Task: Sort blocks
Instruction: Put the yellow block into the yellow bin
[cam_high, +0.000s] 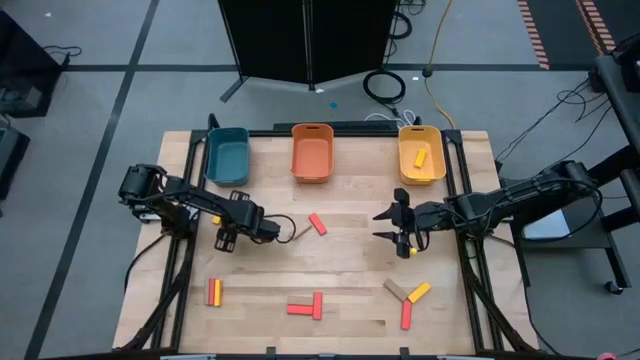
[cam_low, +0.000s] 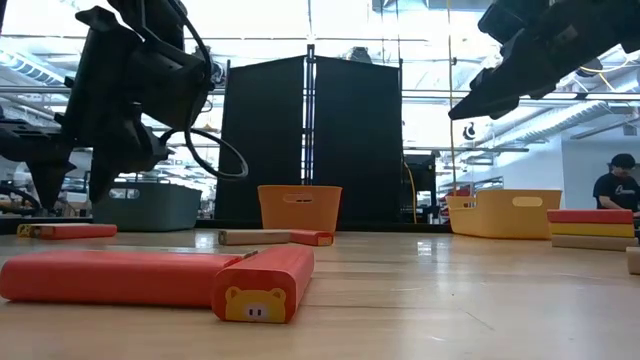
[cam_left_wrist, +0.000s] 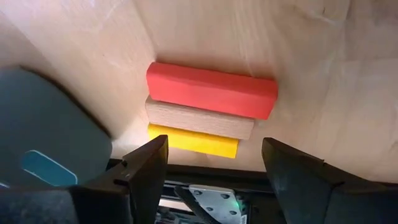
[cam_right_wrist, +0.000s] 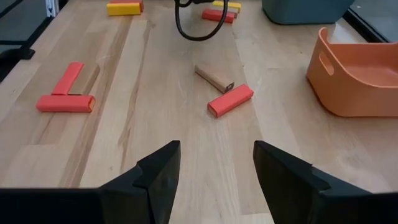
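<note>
Two open tools (cam_high: 226, 238) (cam_high: 399, 226) over table (cam_high: 350, 270), scattered blocks (cam_high: 317, 223)

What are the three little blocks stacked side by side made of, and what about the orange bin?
The middle block looks like bare wood: tan, with visible grain. The red block and yellow block have smooth, even, matte colour, probably painted wood, though paint hides what is underneath. The orange bin looks like moulded plastic: one uniform colour, rounded rim, cut-out handle.

Grey tiled floor (cam_high: 90, 120), black partition (cam_low: 310, 140)
</note>
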